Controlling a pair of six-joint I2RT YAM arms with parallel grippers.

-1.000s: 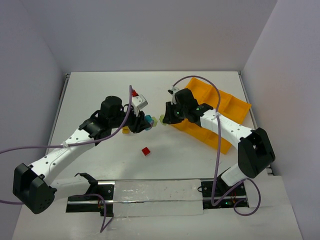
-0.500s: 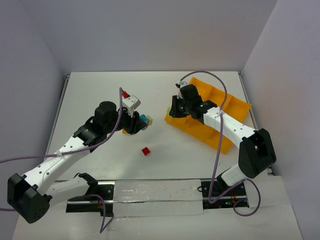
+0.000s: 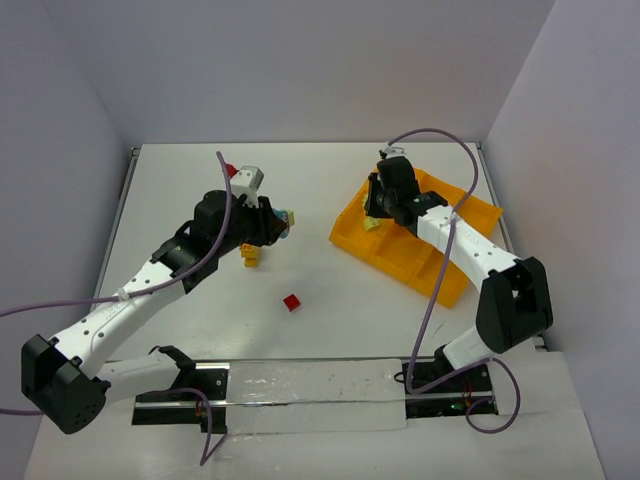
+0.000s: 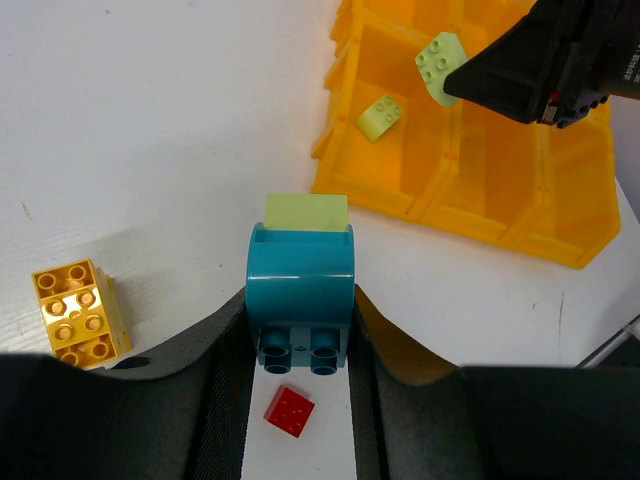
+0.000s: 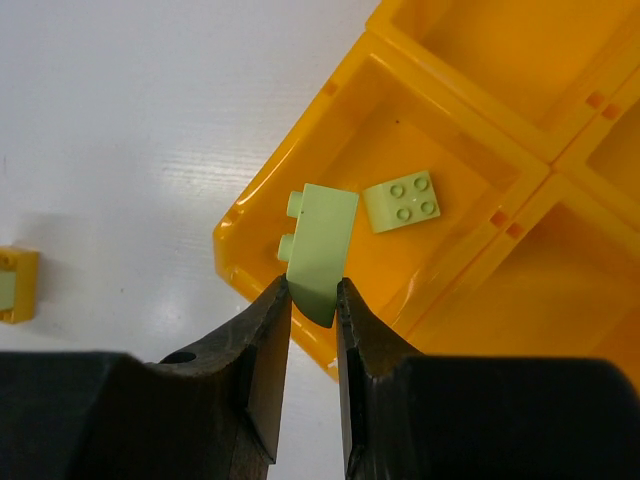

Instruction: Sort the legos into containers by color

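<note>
Right gripper (image 5: 312,295) pinches a green brick (image 5: 322,245), studs leftward, over the tray's (image 5: 460,100) left-end compartment. Wrist views alone clearly show another green brick (image 5: 402,202) lying inside. Left gripper (image 4: 300,330) clamps a teal brick (image 4: 300,285).

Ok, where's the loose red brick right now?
In the top view the red brick lies alone on the table near the middle, just toward the near edge from the yellow bricks and to the left of the orange tray.
</note>
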